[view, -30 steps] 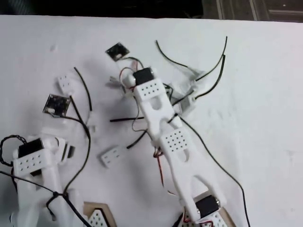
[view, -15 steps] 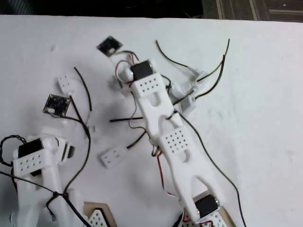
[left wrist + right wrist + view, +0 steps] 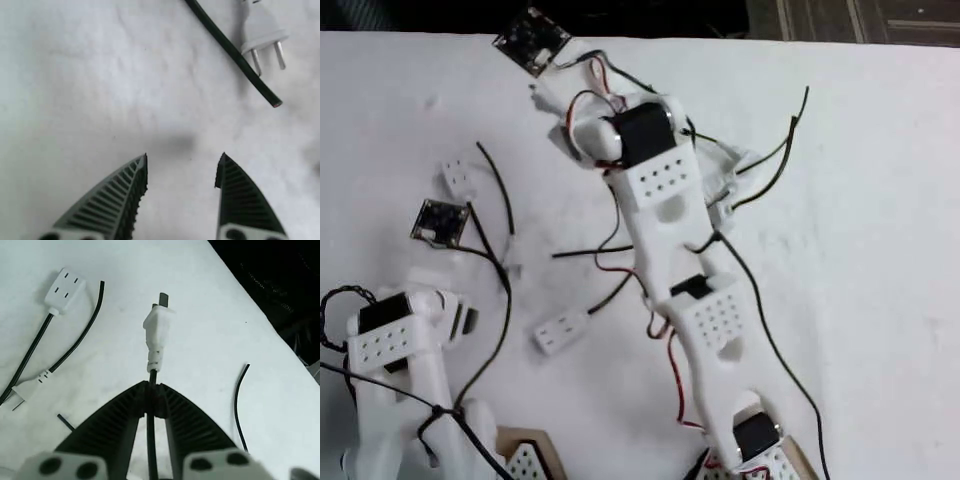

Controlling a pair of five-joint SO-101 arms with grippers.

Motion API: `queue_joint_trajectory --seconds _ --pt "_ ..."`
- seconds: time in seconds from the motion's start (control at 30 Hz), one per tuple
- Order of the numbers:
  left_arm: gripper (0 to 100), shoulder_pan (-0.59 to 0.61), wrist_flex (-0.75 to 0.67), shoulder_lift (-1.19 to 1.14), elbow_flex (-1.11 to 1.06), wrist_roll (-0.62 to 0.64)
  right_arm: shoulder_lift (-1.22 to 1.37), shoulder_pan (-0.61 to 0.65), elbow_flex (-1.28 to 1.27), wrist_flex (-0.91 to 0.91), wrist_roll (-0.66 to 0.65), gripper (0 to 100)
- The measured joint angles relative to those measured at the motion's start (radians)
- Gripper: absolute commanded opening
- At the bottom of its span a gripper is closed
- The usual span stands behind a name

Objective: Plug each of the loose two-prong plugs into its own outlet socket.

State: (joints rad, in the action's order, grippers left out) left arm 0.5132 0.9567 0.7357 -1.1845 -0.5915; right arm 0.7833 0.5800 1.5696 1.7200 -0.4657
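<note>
Table (image 3: 880,250), white, carries both arms. The right arm (image 3: 665,200) stretches from the near edge toward the far left corner. The left arm (image 3: 395,345) sits at the near left corner.

A socket (image 3: 460,178) lies near the left edge, and a second socket (image 3: 558,330) lies between the arms. White parts (image 3: 730,185) beside the right arm's middle are partly hidden under it and hard to make out.

The right gripper (image 3: 152,385) is clamped tight on a black cord (image 3: 150,450) just behind a white plug (image 3: 159,327). The plug's long axis runs in line with the gripper, and its prongs point away toward the far edge. One shows larger than the other.

The left gripper (image 3: 182,157) is over bare table with jaws wide apart, holding nothing. Ahead of it a second plug (image 3: 262,27) lies flat with its two prongs turned back toward the gripper. Its rear is cut off, and a cord end (image 3: 250,75) lies just beside it.
</note>
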Motion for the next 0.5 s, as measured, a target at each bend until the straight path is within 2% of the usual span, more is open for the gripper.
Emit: queue_joint_trajectory --seconds 0.13,0.5 --pt "23 0.000 0.000 0.000 0.000 0.000 -0.178 0.000 -0.233 0.000 0.000 1.6" --pt "23 0.000 0.000 0.000 0.000 0.000 -0.861 0.025 -1.146 0.000 0.000 1.6"
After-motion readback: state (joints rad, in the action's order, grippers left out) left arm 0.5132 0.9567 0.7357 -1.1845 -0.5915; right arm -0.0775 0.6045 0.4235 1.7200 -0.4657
